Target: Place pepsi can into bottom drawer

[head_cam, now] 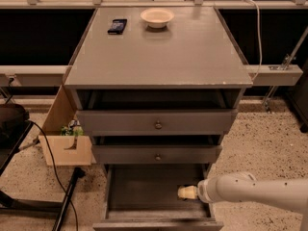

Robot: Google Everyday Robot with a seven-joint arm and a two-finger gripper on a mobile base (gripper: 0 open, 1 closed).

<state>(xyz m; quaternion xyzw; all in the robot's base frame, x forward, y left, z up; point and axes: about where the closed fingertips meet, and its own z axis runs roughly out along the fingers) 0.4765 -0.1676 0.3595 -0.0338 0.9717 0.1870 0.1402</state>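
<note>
Down at the foot of the grey cabinet (159, 57) we see the bottom drawer (139, 191) pulled out towards the camera, its plain grey floor in shadow. Our gripper (186, 192) sits inside this drawer, low against the right-hand side, showing as a pale cream tip at the end of the white arm (250, 191), which comes in from the right edge of the view and crosses over the drawer's right wall. Whether the gripper is spread or closed we cannot tell, and we cannot make out the pepsi can, so we cannot say where it lies.

Above the open drawer are two shallower ones, the middle drawer (125, 154) and the top drawer (115, 121), each with a small round knob at the centre of its front. On the cabinet's surface, near the far edge, stands a white bowl (157, 17), and just to its left, apart from it, lies a flat dark phone-like object (117, 26).

Left of the cabinet, a light wooden box (67, 150) rests on the speckled floor (260, 143) with something green (72, 128) showing above its front wall. A black cable (48, 158) runs across the floor near it, and a white cable (258, 32) hangs down behind the cabinet's right side
</note>
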